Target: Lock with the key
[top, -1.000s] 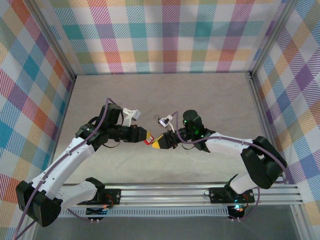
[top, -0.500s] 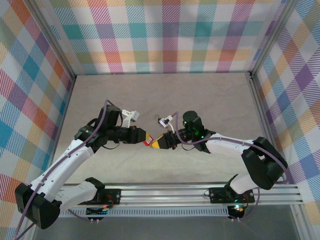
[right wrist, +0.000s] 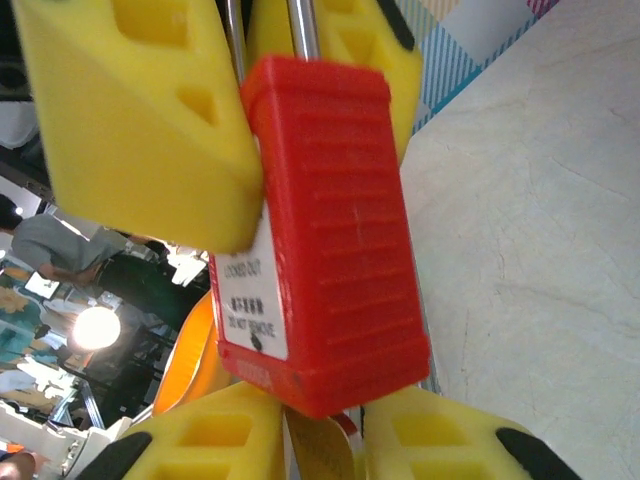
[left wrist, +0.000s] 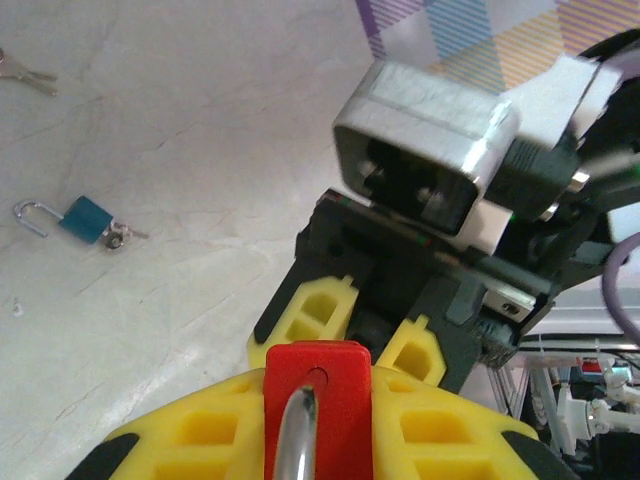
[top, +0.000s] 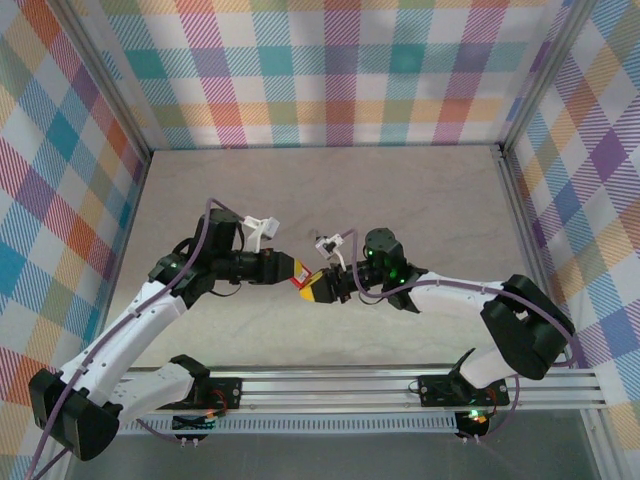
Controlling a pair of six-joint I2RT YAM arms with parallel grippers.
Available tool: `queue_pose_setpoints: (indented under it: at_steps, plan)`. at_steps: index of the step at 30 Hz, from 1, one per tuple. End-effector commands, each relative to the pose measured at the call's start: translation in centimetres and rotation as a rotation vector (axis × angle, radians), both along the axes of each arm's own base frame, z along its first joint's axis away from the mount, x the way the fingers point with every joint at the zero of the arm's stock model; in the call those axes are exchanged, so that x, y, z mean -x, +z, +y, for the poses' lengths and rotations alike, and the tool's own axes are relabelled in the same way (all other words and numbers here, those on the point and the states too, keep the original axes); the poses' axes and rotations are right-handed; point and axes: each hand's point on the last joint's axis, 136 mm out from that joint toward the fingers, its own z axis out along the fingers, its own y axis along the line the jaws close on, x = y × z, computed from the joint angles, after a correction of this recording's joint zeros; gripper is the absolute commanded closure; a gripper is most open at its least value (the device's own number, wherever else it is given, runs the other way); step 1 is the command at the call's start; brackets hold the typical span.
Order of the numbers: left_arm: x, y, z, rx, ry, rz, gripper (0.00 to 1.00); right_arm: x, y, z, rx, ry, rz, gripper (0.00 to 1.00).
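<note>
Right wrist view: the key (right wrist: 320,447) seems to be the pale flat strip poking out under the red padlock (right wrist: 330,230), at its base end. It sits in the narrow gap between two yellow fingers (right wrist: 200,445) of the right hand (left wrist: 366,328). The strip is small and blurred, so not certain. Those fingers stand close together, slightly apart. Can't tell whether they actually pinch the strip or just flank it.

The red padlock hangs in the air, clear of the tabletop (left wrist: 180,130), body tilted. One side face has a white label (right wrist: 250,300) with black print. Its silver shackle (left wrist: 295,440) runs between the yellow fingers of the left hand (top: 293,270). That hand is clamped nearly closed on it, so the left hand carries the lock.

Top external: both hands meet tip to tip over the middle-near part of the tabletop. The left arm reaches in from the left, the right arm from the right, with the red body between the yellow tips.

Left wrist view, further out: a small blue padlock (left wrist: 85,218) lies flat on the tabletop, shackle swung open, something small and silver at its base. Further back, at the frame's edge, a thin silver key pair (left wrist: 25,72) lies flat too, well apart from both hands. Around it all, plaid walls (top: 330,70) on three sides and a metal rail (top: 400,390) along the near edge under the arm bases.
</note>
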Motion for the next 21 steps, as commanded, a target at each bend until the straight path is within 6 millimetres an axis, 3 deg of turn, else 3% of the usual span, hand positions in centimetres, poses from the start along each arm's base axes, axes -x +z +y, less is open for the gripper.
queue_pose_setpoints:
  at_steps: [1,7,14,21]
  plan:
    - [0.4,1.7,-0.4,0.066,-0.003,-0.047,1.0,-0.1,1.0,-0.4,-0.039,-0.053,-0.061,0.79]
    - [-0.4,1.7,0.8,0.083,0.115,-0.078,1.0,-0.8,1.0,-1.2,-0.034,-0.143,-0.089,0.73]
    - [-1.5,3.1,1.9,0.198,0.26,-0.114,1.0,-2.0,0.7,-2.9,-0.021,-0.265,-0.107,0.51]
    - [-2.5,2.5,1.9,0.334,0.348,-0.061,1.0,-2.7,2.0,-3.3,-0.088,-0.326,-0.088,0.46]
